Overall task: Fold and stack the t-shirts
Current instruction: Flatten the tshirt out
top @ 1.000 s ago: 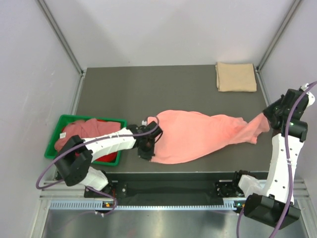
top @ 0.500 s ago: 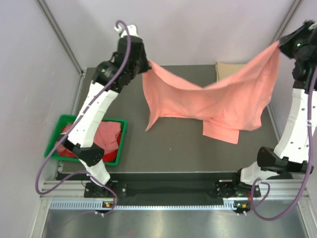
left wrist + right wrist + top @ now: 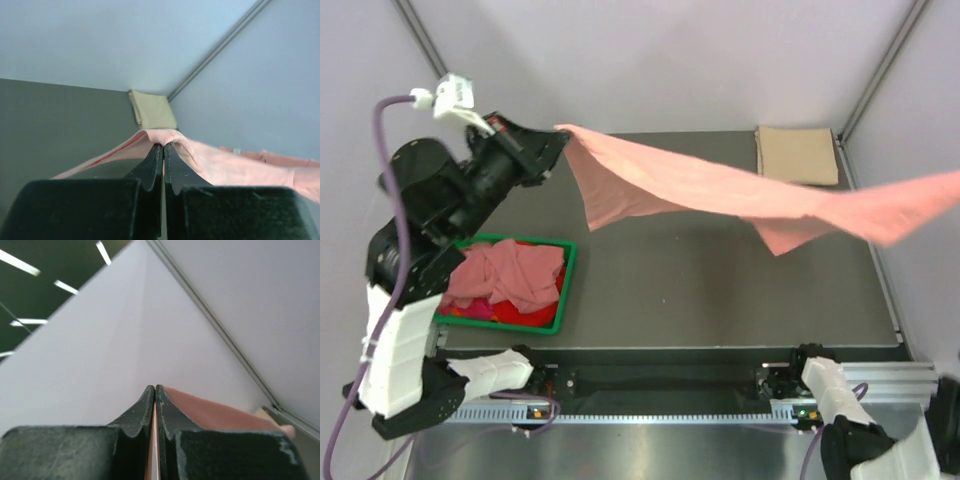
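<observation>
A salmon-pink t-shirt (image 3: 720, 190) hangs stretched in the air above the table, from upper left to the right edge of the top view. My left gripper (image 3: 556, 141) is raised high and shut on its left corner; in the left wrist view the cloth (image 3: 235, 165) drapes over the closed fingertips (image 3: 163, 146). My right gripper (image 3: 155, 388) is shut on the other end of the shirt (image 3: 215, 415), with a thin strip of cloth between the jaws; it lies outside the top view. A folded tan t-shirt (image 3: 797, 155) rests at the far right corner.
A green bin (image 3: 558, 318) at the near left holds crumpled pink and red shirts (image 3: 510, 275). The dark table (image 3: 700, 290) lies below the hanging shirt. Pale walls with corner rails enclose the cell. The right arm's base (image 3: 855, 440) sits at the near right.
The shirt went from lying on the table to being lifted and pulled taut in the air. The left arm swung up and left; the right gripper rose out of the top view.
</observation>
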### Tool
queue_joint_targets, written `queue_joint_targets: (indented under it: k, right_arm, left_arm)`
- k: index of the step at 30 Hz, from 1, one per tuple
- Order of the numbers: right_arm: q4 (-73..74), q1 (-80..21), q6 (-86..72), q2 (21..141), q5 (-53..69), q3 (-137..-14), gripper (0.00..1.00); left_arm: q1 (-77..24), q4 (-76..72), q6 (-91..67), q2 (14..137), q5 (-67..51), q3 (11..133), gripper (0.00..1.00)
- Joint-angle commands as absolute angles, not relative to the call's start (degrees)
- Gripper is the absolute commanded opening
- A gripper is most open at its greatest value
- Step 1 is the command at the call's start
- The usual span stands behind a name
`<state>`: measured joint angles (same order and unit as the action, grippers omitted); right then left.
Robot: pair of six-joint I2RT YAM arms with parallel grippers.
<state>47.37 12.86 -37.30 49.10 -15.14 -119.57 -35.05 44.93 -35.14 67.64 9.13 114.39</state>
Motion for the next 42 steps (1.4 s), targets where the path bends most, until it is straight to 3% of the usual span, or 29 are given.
queue_joint_targets:
  k: [1, 7, 14, 17, 21, 22, 25, 29, 30, 34, 39, 42]
  right_arm:
    - [50.70, 11.96, -40.60, 48.60, -17.23, -124.09, 0.00]
    - [52.47, 10.90, -40.96, 50.45, -12.66, -122.53, 0.00]
    - [48.78, 10.90, -35.86, 59.04, -4.41, -102.42, 0.00]
    - [44.22, 10.72, -34.11, 66.60, 1.65, -99.76, 0.00]
    - [25.82, 9.49, -31.20, 75.82, 3.79, -95.54, 0.00]
    - [24.71, 9.67, -31.20, 78.11, 4.13, -96.76, 0.00]
    - [29.34, 9.76, -31.72, 91.55, 7.99, -116.39, 0.00]
    - [31.29, 11.77, -37.07, 106.24, 15.98, -151.08, 0.00]
    - [27.37, 13.26, -42.75, 106.87, 18.78, -151.17, 0.00]
    - [13.99, 20.73, -51.33, 97.05, 21.53, -134.24, 0.00]
    - [22.64, 21.62, -46.68, 89.94, 23.38, -123.43, 0.00]
    - [32.93, 21.80, -43.95, 82.46, 16.90, -108.85, 0.00]
  left_arm:
    - [-35.16, 41.66, -38.14, 63.82, 3.87, 113.64, 0.00]
    - [-35.07, 45.09, -33.59, 65.12, 7.12, 112.88, 0.00]
    - [-34.98, 42.02, -30.77, 73.46, 11.59, 103.99, 0.00]
    - [-32.27, 39.30, -28.74, 79.61, 13.62, 103.36, 0.00]
    - [-24.37, 26.49, -29.61, 86.20, 12.91, 100.47, 0.00]
    - [-23.65, 22.45, -29.79, 87.44, 13.70, 99.94, 0.00]
    - [-20.49, 16.79, -32.24, 94.71, 11.89, 108.31, 0.00]
    - [-17.14, 16.46, -39.02, 99.23, 1.85, 122.94, 0.00]
    - [-17.23, 15.65, -40.42, 99.14, 0.28, 124.26, 0.00]
    - [-16.96, 16.08, -39.82, 95.46, 0.26, 122.02, 0.00]
    - [-16.88, 11.60, -36.83, 82.30, 3.07, 102.25, 0.00]
    - [-16.87, 11.87, -37.52, 76.31, 4.04, 87.76, 0.00]
